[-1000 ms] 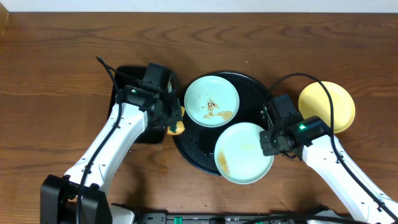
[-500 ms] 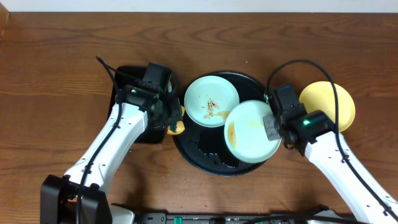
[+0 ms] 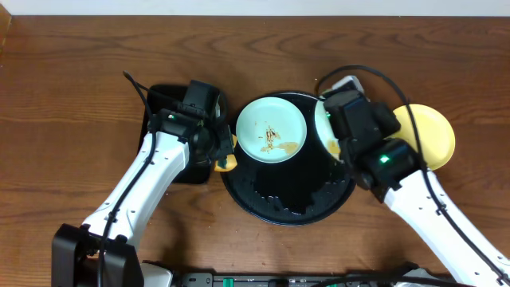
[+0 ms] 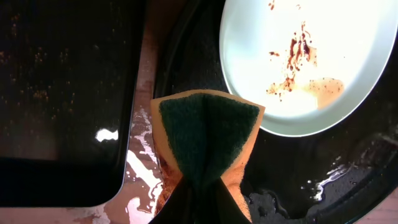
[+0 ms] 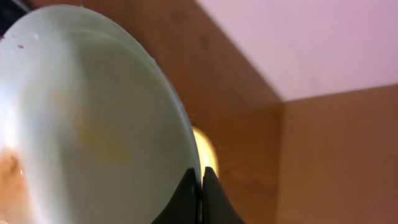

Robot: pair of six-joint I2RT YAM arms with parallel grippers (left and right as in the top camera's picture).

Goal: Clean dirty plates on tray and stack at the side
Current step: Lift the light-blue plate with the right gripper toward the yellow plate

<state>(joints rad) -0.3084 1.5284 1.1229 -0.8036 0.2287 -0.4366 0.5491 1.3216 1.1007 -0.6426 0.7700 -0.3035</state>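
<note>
Overhead view: a round black tray (image 3: 239, 187) sits mid-worktop (image 3: 80, 64). On its upper left lies a smeared aqua plate (image 3: 271, 129), brown marks at its centre. The right pincer (image 3: 336, 127) holds a second aqua plate (image 3: 322, 126) tipped up on edge over the tray's right side; we see only a thin sliver of the plate past the arm. A yellow plate (image 3: 434, 135) rests on bare wood just right of the tray. The left pincer (image 3: 223, 155) hangs between a rectangular black tray (image 3: 163, 171) and the round one, clenched on a sponge (image 3: 228, 164).

Left wrist view: the sponge (image 4: 208, 134), green pad facing us, is pinched at its lower end and bowed. The smeared plate lies close beyond it, not touching. The strip of wood between the trays is wet.

Right wrist view: the pincer (image 5: 200, 185) is clamped on the rim of the second plate (image 5: 93, 124), whose face shows a faint tan stain low on the left. The yellow plate (image 5: 205, 149) peeks out behind.

We judge the step to be carrying this plate off the tray to set it down at the right. To do it well, we would hold the rim grip firm on the way, and lower the plate gently before letting go.
</note>
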